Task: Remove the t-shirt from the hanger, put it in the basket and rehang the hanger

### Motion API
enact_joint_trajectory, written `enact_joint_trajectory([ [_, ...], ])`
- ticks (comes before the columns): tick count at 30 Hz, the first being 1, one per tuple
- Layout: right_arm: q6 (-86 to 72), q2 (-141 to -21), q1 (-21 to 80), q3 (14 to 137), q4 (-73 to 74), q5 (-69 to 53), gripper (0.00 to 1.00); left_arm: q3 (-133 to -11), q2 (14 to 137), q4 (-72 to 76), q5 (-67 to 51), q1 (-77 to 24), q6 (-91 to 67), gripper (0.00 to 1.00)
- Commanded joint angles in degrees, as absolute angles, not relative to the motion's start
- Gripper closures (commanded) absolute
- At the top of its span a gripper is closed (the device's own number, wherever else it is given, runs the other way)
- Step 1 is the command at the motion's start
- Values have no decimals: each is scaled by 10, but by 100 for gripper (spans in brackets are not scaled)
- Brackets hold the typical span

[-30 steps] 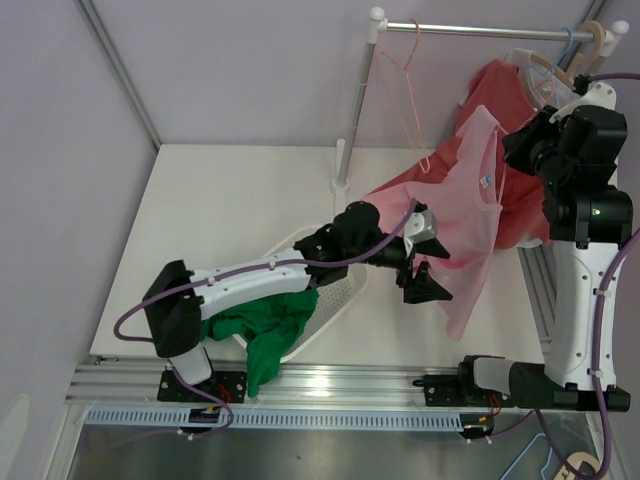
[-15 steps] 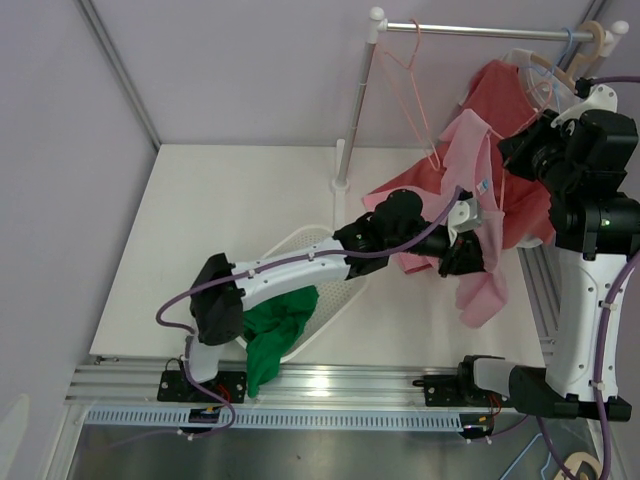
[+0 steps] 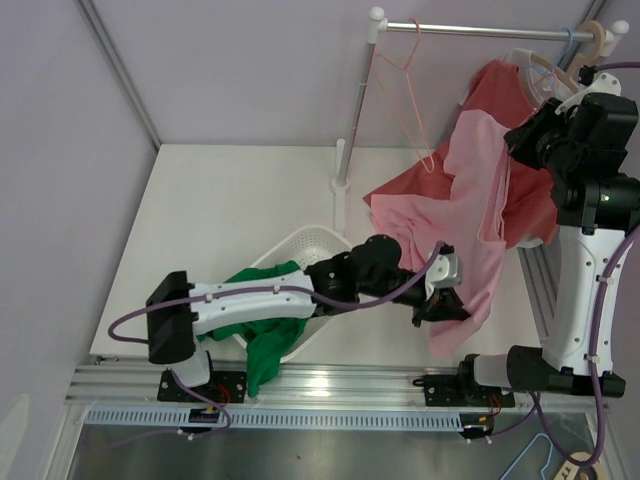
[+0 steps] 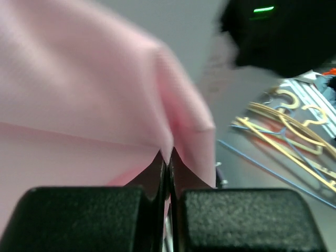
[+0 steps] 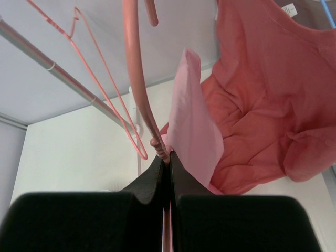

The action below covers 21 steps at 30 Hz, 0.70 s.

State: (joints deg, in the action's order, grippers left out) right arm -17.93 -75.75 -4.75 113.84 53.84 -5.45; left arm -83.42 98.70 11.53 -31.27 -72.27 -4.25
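The pink t-shirt (image 3: 470,200) hangs stretched from the upper right down toward the table's near edge. My left gripper (image 3: 444,302) is shut on its lower hem; in the left wrist view the pink t-shirt (image 4: 79,89) is pinched between the tips of the left gripper (image 4: 168,155). My right gripper (image 3: 522,140) is raised by the rail. In the right wrist view the right gripper (image 5: 168,157) is shut on the end of the thick pink hanger (image 5: 134,68), with a fold of the pink t-shirt (image 5: 191,121) draped beside it.
A red shirt (image 3: 500,95) hangs behind on a wooden hanger (image 3: 548,62). An empty thin pink hanger (image 3: 405,90) hangs on the metal rail (image 3: 470,31). A white basket (image 3: 290,245) with a green garment (image 3: 265,325) lies at front left. Several loose hangers (image 4: 283,131) lie below.
My left gripper reached into the pink t-shirt, shut on its hem and drew back toward the near edge, pulling the fabric down and taut. The right arm has barely moved.
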Motion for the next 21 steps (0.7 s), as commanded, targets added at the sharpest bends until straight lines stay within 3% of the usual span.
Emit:
enact_joint_trajectory([
  [1,-177,-783,-56,1184,519,-56,100,-801,910,143,-309,-783,-15,99],
  [6,-175,-787,-60,1200,527,-64,100,-746,910,148,-421,-796,-1,99],
  [10,-175,-767,-60,1208,574,-90,100,-737,973,166,-397,-709,-56,99],
  [14,-171,-691,-48,1116,591,-109,100,-787,1021,220,-348,-608,-204,99],
  [18,-155,-632,-32,1043,625,-106,100,-942,1054,113,-255,-570,-179,99],
  [21,-169,-585,-7,1004,644,-103,100,-1069,1093,56,-250,-535,-189,99],
])
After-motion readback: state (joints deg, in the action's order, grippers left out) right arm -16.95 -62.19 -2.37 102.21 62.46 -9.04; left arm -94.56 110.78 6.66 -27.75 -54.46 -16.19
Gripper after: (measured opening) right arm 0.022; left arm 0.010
